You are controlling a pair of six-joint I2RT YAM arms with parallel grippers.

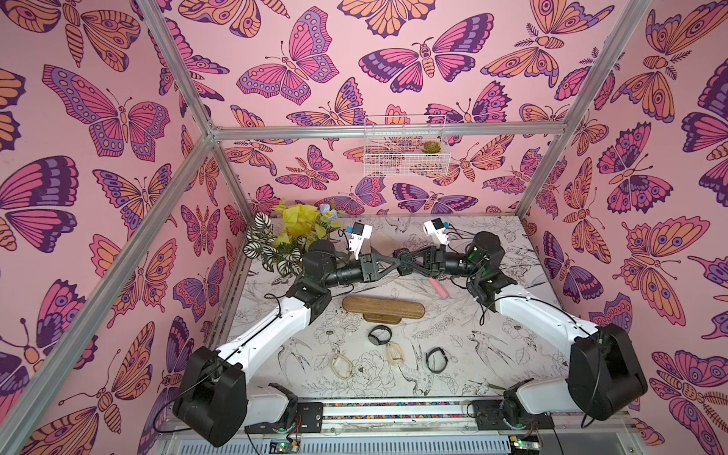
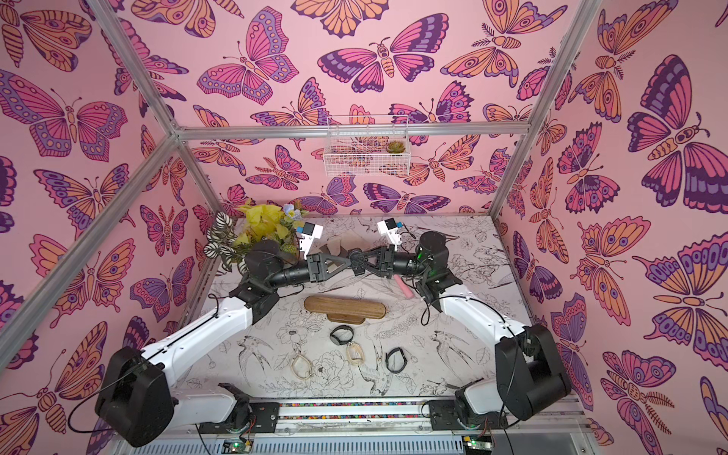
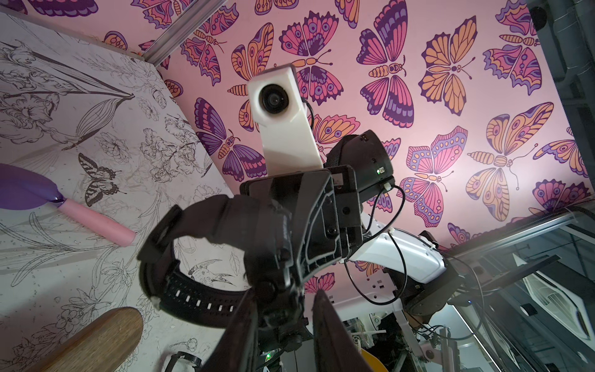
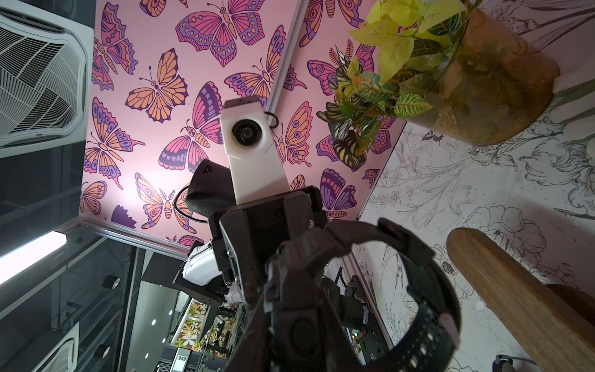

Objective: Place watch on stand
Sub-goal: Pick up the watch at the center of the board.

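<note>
In a top view the left arm (image 1: 272, 331) and right arm (image 1: 539, 315) reach inward. The left gripper (image 1: 390, 259) and right gripper (image 1: 402, 257) meet tip to tip above the table, behind the stand (image 1: 383, 307).

Left wrist view: the right gripper clamps the black watch (image 3: 199, 296) in mid-air. The left fingers (image 3: 328, 331) flank its case, and I cannot tell whether they press.

Right wrist view: the strap loop hangs near the stand's rounded end.

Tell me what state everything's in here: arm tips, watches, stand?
Held watch, airborne, strap looped.
Right end effector, shut on held watch.
Left end effector, at held watch; grip unclear.
Stand, upright, bar bare.
Black watch by stand, lying on table, looped.
Other black watch, lying on table, looped.
Left pale band, lying on table.
Right pale band, lying on table.
Pink stick, lying on table.
</note>
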